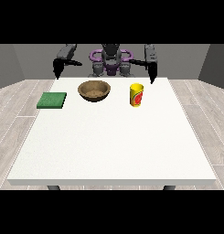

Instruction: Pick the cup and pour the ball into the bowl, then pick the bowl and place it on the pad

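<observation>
A yellow cup point(136, 95) with a red mark stands upright on the white table point(113, 146), right of centre near the far edge. Left of it sits a brown wooden bowl point(94, 90). A flat green pad point(52, 100) lies at the table's far left. No ball shows; the cup's inside is hidden. The hand at the view's right point(152, 75) hangs down beyond the table's far edge, behind and to the right of the cup. The hand at the view's left point(57, 71) hangs past the far left corner, behind the pad. Neither hand touches anything.
The robot's grey and purple torso point(111, 61) stands behind the table's far edge. The near half of the table is bare white surface. Wooden floor surrounds the table.
</observation>
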